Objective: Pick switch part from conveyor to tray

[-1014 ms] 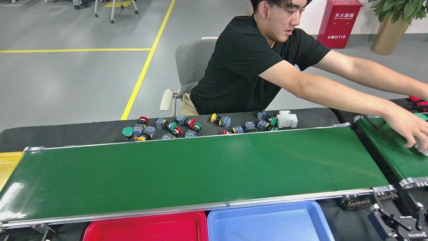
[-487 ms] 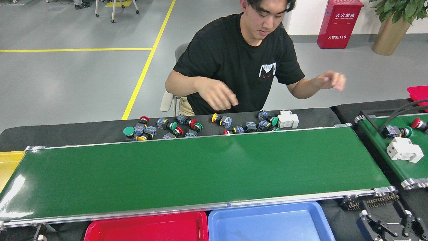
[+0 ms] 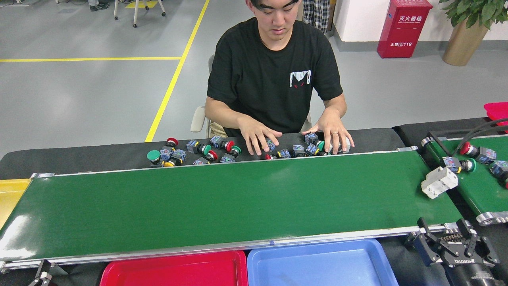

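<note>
The conveyor (image 3: 222, 202) is the long glossy green belt across the middle, and most of it is bare. A white blocky switch part (image 3: 439, 182) lies tilted at its right end, where the smaller green belt (image 3: 482, 190) meets it. My right gripper (image 3: 444, 231) is at the bottom right, just below the conveyor's near right corner and below the white part. Its dark fingers are spread and hold nothing. A red tray (image 3: 174, 272) and a blue tray (image 3: 317, 266) sit along the near edge, both without parts. My left gripper is just in view at the bottom left corner.
A person sits across the belt with both hands (image 3: 333, 137) on a pile of push-button parts (image 3: 198, 151) on the black table. More button parts (image 3: 460, 164) ride the smaller belt. A yellow tray (image 3: 10, 194) is at the left end.
The person drew both arms back from the right belt and laid both hands on the pile. The white part travelled left onto the conveyor's end. My right gripper moved towards the conveyor corner.
</note>
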`<state>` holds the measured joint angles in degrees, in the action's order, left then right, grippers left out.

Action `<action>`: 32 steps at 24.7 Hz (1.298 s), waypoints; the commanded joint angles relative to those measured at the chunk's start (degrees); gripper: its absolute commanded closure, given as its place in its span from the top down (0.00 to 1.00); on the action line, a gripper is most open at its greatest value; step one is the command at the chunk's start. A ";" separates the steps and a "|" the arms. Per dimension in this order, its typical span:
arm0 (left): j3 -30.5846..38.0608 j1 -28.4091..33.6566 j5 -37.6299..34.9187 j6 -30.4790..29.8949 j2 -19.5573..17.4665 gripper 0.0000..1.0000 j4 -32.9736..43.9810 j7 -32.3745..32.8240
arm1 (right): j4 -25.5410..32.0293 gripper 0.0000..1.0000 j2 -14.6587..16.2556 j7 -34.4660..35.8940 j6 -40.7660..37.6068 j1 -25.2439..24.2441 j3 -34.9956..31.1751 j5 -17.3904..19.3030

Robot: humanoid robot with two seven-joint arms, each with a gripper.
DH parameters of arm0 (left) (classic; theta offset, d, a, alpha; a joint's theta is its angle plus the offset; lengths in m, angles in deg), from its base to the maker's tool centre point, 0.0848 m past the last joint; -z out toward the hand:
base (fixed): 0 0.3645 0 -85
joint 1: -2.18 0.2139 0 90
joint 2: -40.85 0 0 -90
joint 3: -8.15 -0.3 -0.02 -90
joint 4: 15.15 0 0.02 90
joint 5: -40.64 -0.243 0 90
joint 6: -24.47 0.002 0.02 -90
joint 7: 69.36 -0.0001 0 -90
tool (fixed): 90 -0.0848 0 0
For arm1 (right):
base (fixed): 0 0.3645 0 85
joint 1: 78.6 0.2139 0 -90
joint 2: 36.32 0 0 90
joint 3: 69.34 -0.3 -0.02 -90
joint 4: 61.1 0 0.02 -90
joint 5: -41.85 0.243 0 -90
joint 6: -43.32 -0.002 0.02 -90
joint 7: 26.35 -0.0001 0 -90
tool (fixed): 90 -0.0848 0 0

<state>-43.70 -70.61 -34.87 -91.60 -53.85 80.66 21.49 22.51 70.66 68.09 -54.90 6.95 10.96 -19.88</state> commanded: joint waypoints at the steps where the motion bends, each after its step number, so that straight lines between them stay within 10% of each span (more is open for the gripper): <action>1: 0.18 -0.33 -0.07 0.05 -0.75 1.00 0.43 -0.68 | -0.19 0.97 0.34 -0.30 0.22 0.76 -0.15 -0.06; 24: -0.88 -3.06 0.01 -0.21 -0.75 1.00 -0.27 -0.68 | -15.31 0.97 -2.83 -4.26 5.67 18.42 10.05 -0.85; 26: -1.93 -4.29 -0.07 -0.30 -0.84 1.00 -0.80 -0.68 | -18.56 0.78 -3.79 -4.26 5.67 20.01 10.05 -0.85; 29: -3.07 -5.17 -0.07 -0.21 -0.92 1.00 -1.41 -0.68 | -19.53 0.14 -2.92 -4.00 4.97 20.45 10.93 -0.94; 32: -2.99 -5.17 -0.07 -0.21 -0.92 1.00 -1.50 -0.68 | -19.18 0.01 -2.04 -3.64 3.30 20.01 12.60 -0.76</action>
<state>-46.83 -75.35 -34.88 -91.72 -54.02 78.77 21.26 2.72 67.83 63.83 -50.53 26.28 23.47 -20.69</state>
